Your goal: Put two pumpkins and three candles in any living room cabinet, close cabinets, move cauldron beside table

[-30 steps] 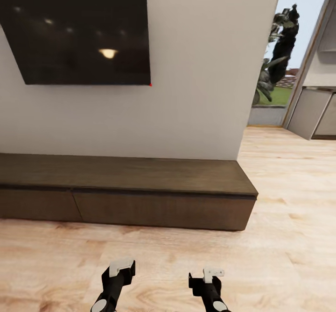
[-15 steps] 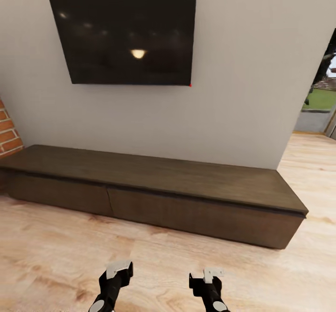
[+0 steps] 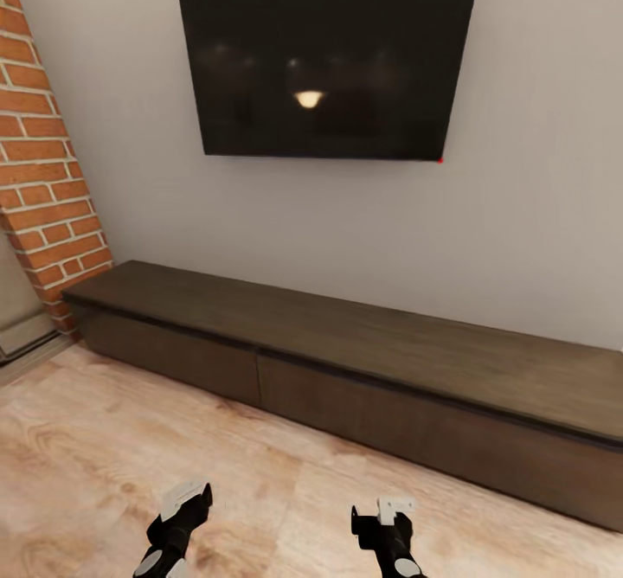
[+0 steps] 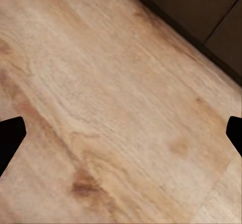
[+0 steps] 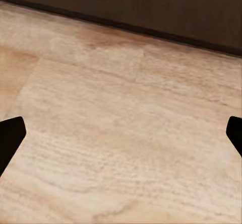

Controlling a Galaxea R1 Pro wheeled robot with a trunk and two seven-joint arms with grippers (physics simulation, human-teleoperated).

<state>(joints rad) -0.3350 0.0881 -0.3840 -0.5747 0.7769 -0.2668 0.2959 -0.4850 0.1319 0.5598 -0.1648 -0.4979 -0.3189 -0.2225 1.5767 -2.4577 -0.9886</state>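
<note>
Facing the long dark-brown cabinet (image 3: 363,349) against the wall beneath a wall-mounted television (image 3: 324,59), both drawer fronts flush; left gripper (image 4: 121,133) and right gripper (image 5: 121,133) low above the wooden floor (image 3: 78,439), fingers spread wide, nothing between them.

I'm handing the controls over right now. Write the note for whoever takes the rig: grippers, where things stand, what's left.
Left gripper: open, empty, low over the wood floor.
Right gripper: open, empty, likewise.
Cabinet ahead, below the wall TV: both drawer fronts shut, top bare.
Pumpkins, candles and cauldron are not in sight from here, so their status is unconfirmed; find and stow them, place the cauldron by the table.
</note>
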